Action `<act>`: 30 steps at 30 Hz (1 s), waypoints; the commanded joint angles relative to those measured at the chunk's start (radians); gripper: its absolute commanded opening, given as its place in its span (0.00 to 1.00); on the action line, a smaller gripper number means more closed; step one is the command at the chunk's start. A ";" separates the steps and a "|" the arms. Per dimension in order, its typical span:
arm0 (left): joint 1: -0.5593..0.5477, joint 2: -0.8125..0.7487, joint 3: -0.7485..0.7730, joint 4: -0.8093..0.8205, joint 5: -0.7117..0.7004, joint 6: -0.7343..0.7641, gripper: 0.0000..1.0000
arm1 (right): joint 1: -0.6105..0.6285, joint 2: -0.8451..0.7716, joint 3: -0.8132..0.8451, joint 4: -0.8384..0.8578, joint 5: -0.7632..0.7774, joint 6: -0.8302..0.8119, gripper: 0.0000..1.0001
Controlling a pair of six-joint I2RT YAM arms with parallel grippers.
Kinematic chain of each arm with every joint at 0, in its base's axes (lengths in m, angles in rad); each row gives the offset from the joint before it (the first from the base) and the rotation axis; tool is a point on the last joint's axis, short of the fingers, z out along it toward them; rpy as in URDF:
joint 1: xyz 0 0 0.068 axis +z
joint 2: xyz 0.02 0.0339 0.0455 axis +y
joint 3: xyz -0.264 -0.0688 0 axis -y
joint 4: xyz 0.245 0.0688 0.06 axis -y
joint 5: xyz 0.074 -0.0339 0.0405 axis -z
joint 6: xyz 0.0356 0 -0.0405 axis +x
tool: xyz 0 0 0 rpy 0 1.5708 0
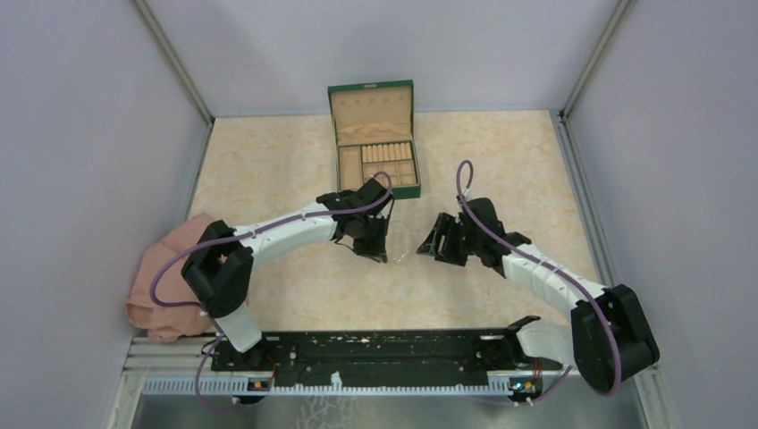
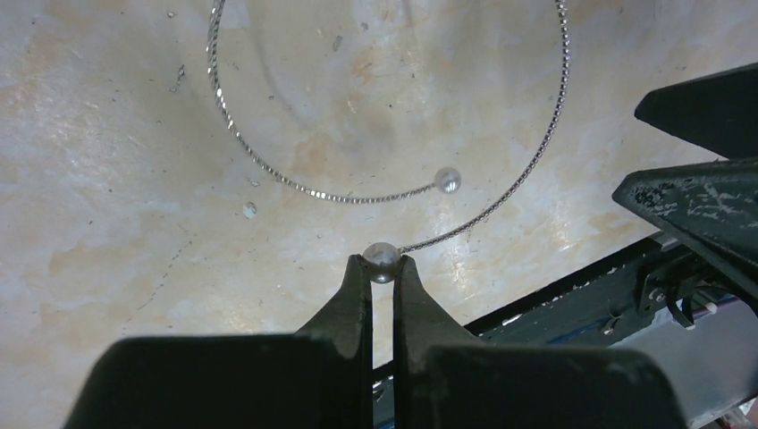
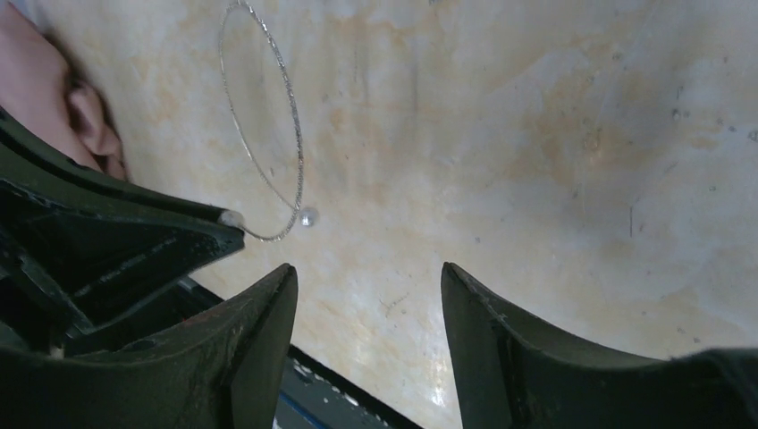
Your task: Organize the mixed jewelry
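Our left gripper [image 2: 383,265] pinches the pearl [image 2: 383,256] at one end of a thin silver hoop [image 2: 357,199]. Our right gripper [image 3: 366,268] hangs wide open nearby, above the table [image 2: 125,134].

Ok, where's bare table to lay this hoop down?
Two far patches are bare: between the box and the left wall, and between the box and the right wall. The strip in front of the near rail is also free. It's crowded at centre, where the left hand, shut on the hoop, meets the right hand, and near left by the cloth.
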 commanded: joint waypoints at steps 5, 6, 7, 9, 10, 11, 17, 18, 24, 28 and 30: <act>-0.007 -0.059 0.008 0.034 0.002 0.016 0.00 | -0.068 0.000 -0.061 0.373 -0.190 0.155 0.60; -0.007 -0.062 0.010 0.037 0.003 0.016 0.00 | -0.068 0.017 -0.058 0.381 -0.197 0.157 0.60; -0.008 -0.063 0.011 0.039 0.005 0.016 0.00 | -0.068 0.036 -0.055 0.391 -0.207 0.161 0.60; -0.007 -0.061 0.013 0.040 0.010 0.020 0.00 | -0.068 0.070 -0.059 0.429 -0.229 0.177 0.60; -0.007 -0.061 0.014 0.037 0.007 0.020 0.00 | -0.068 0.085 -0.063 0.458 -0.237 0.186 0.60; -0.007 -0.061 0.015 0.038 0.006 0.020 0.00 | -0.068 0.100 -0.063 0.477 -0.246 0.194 0.60; -0.007 -0.065 0.019 0.044 0.011 0.029 0.00 | -0.068 0.175 -0.051 0.535 -0.267 0.200 0.49; -0.007 -0.065 0.021 0.046 0.013 0.032 0.00 | -0.068 0.183 -0.048 0.542 -0.267 0.205 0.45; -0.006 -0.069 0.028 0.046 0.005 0.044 0.00 | -0.069 0.226 -0.025 0.580 -0.286 0.221 0.15; -0.007 -0.076 0.029 0.050 0.002 0.050 0.00 | -0.068 0.221 -0.005 0.548 -0.276 0.197 0.00; -0.007 -0.083 0.037 0.050 0.001 0.062 0.25 | -0.068 0.206 0.013 0.509 -0.261 0.170 0.00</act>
